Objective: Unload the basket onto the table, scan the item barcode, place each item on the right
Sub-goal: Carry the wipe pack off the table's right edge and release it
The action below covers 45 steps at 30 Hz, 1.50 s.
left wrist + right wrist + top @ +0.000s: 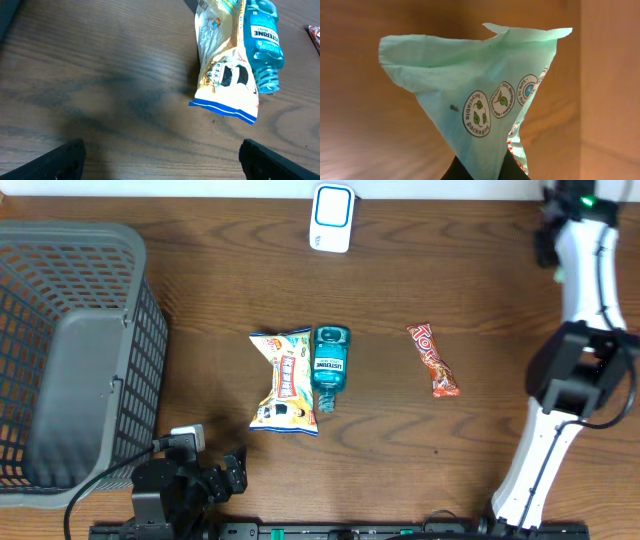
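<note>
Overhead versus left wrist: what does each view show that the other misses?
Overhead only: scanner, right arm. Left wrist only: its fingertips close up, wide apart, and the bag's small print. Both: bag, bottle, table, and the basket and candy bar, each just an edge at the wrist.

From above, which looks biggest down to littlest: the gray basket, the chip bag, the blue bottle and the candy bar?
1. gray basket, by far the biggest
2. chip bag
3. blue bottle
4. candy bar, about as long as the bottle but thinner, so that last pair is close
</note>
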Motion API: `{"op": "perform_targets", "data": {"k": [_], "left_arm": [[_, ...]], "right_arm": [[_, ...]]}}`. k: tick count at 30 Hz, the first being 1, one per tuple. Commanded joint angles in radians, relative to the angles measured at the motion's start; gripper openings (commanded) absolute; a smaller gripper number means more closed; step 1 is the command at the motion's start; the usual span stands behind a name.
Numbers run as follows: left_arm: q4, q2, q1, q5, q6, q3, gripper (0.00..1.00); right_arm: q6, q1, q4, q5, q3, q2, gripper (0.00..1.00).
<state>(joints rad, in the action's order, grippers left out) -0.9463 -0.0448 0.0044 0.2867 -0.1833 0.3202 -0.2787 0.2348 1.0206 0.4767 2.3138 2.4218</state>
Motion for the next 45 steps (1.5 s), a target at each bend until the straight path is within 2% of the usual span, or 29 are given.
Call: {"op": "perform_targets", "data": {"k": [1, 10, 15, 17, 18, 19, 20, 24, 27, 31, 35, 38, 40, 45], "left_arm": [[-0.011, 0.0, -0.004, 0.008, 0.006, 0.003, 0.98], [-0.011, 0.0, -0.004, 0.008, 0.006, 0.003, 0.98], [-0.011, 0.0, -0.004, 0.009, 0.006, 0.003, 0.98], [-0.011, 0.0, -0.004, 0.008, 0.006, 0.003, 0.98], [-0.011, 0.0, -0.004, 0.008, 0.006, 0.003, 0.98], [-0.011, 0.0, -0.004, 0.008, 0.006, 0.003, 0.98], [-0.011, 0.0, -0.004, 0.008, 0.006, 0.003, 0.98], [-0.011, 0.0, -0.004, 0.008, 0.006, 0.003, 0.98], [-0.011, 0.0, -0.004, 0.008, 0.006, 0.003, 0.98], [-0.011, 0.0, -0.004, 0.008, 0.006, 0.003, 0.98], [-0.011, 0.0, -0.004, 0.008, 0.006, 0.003, 0.98], [-0.011, 0.0, -0.004, 0.008, 0.006, 0.003, 0.98], [-0.011, 0.0, -0.004, 0.009, 0.006, 0.003, 0.98], [-0.011, 0.0, -0.004, 0.008, 0.006, 0.003, 0.98]], "right_arm": [[0.048, 0.105, -0.047, 0.011, -0.079, -0.001, 0.01], [-0.01, 0.344, -0.163, 0.006, -0.182, -0.001, 0.02], [-0.009, 0.405, -0.179, -0.093, -0.182, -0.001, 0.1], [-0.005, 0.411, -0.18, -0.139, -0.182, -0.001, 0.29], [-0.005, 0.412, -0.18, -0.158, -0.182, -0.003, 0.52], [-0.005, 0.412, -0.179, -0.162, -0.181, -0.006, 0.82], [0.004, 0.412, -0.18, -0.162, -0.181, -0.01, 0.99], [0.068, 0.409, -0.187, -0.198, -0.177, -0.055, 0.99], [0.116, 0.405, -0.187, -0.307, -0.173, -0.126, 0.99], [0.195, 0.405, -0.187, -0.541, -0.173, -0.251, 0.99], [0.277, 0.401, -0.206, -0.885, -0.173, -0.407, 0.99], [0.336, 0.387, -0.225, -1.036, -0.173, -0.483, 0.99], [0.375, 0.362, -0.226, -1.095, -0.173, -0.531, 0.99], [0.397, 0.245, -0.212, -1.101, -0.173, -0.61, 0.99]]}}
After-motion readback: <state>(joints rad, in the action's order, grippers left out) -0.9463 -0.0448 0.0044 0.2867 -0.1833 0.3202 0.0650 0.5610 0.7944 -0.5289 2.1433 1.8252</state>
